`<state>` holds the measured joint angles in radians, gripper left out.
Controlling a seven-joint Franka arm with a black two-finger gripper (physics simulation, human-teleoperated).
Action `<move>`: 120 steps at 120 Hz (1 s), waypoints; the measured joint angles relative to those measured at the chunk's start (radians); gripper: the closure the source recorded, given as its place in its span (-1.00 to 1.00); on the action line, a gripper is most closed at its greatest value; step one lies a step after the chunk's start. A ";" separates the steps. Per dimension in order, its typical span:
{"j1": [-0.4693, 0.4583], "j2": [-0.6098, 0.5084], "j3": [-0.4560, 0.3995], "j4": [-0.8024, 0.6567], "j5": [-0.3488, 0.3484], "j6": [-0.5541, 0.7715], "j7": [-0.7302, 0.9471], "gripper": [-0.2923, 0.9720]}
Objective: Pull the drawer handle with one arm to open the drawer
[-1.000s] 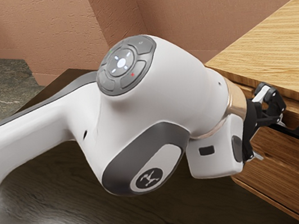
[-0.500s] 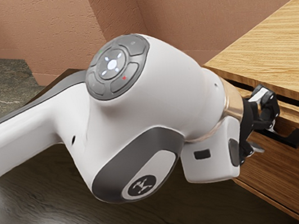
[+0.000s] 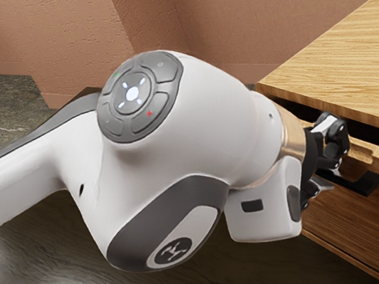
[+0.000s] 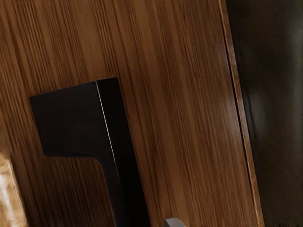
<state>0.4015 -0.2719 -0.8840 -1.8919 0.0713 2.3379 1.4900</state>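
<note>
Evidently mid-pull: the tool (image 3: 327, 156) sits at the black handle (image 3: 360, 183) of the drawer (image 3: 365, 226), which stands slightly out beneath the desk (image 3: 350, 66) top. Clamped or spread, cannot tell. Best drawn straight outward, square to the front, without twisting.

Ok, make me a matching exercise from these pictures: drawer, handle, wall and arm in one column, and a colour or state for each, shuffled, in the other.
Things:
1. drawer
2. handle
3. wall
4. arm

Colour or state:
A. reddish-brown
B. partly open
C. white and grey
D. black

Pairs: 1-B, 2-D, 3-A, 4-C
</note>
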 joint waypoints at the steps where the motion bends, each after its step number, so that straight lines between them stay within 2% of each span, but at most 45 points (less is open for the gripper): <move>1: 0.000 -0.003 0.000 -0.001 0.000 0.000 0.000 0.51; 18: -0.014 -0.028 0.017 -0.022 -0.003 -0.004 -0.001 0.23; 34: -0.080 -0.046 0.091 -0.049 -0.003 -0.006 -0.002 0.13; 48: -0.095 -0.077 0.105 -0.071 -0.006 -0.006 -0.003 0.13; 63: -0.161 -0.101 0.172 -0.102 -0.013 -0.007 -0.004 0.08; 97: -0.182 -0.182 0.203 -0.164 -0.035 -0.006 -0.006 0.06; 120: -0.219 -0.199 0.235 -0.185 -0.043 -0.007 -0.007 0.03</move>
<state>0.1822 -0.4706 -0.6486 -2.0774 0.0283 2.3312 1.4834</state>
